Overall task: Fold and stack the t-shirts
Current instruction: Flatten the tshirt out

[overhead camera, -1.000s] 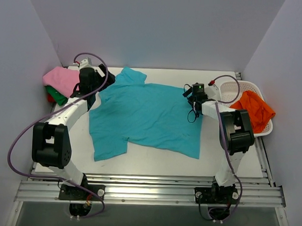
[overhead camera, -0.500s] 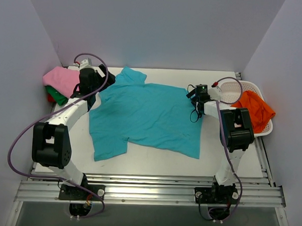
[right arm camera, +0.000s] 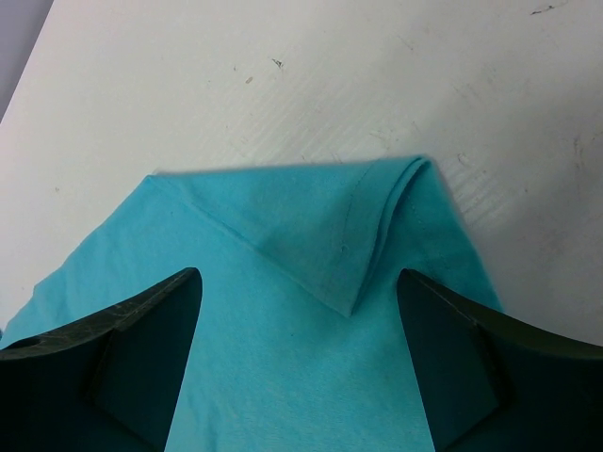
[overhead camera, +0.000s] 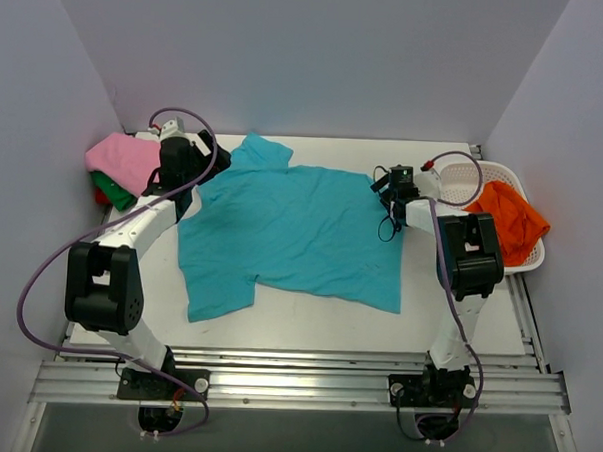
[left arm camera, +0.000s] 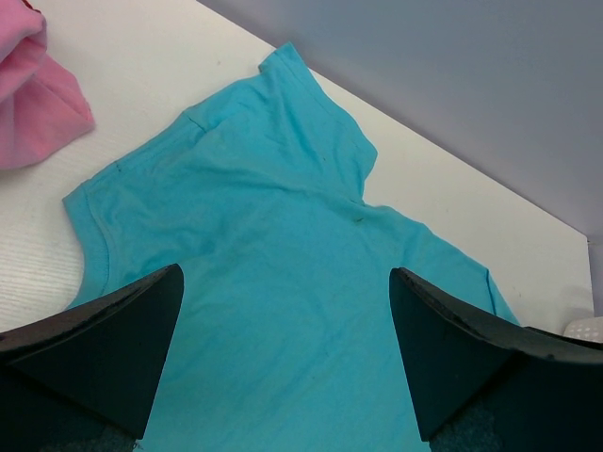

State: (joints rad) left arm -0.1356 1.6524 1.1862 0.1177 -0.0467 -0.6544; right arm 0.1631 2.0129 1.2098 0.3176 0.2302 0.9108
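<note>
Teal t-shirt [overhead camera: 291, 231] spread flat across the middle of the white surface [overhead camera: 297, 321].
The plain cloth is lightly creased, with one sleeve toward the near left and the far right hem corner folded over on itself. The left jaws and the right jaws both stand wide apart, the left high above the cloth, the right low over its far edge, holding nothing. A pink t-shirt [overhead camera: 122, 158] is piled far left, and an orange t-shirt [overhead camera: 510, 220] lies in the white basket [overhead camera: 464, 178] far right.

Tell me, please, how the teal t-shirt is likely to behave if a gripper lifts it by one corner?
The teal t-shirt would probably hang limp: it lies flat with soft wrinkles, and one corner is folded over itself. It looks thin and light, so a push would likely bunch it rather than slide it whole.
</note>
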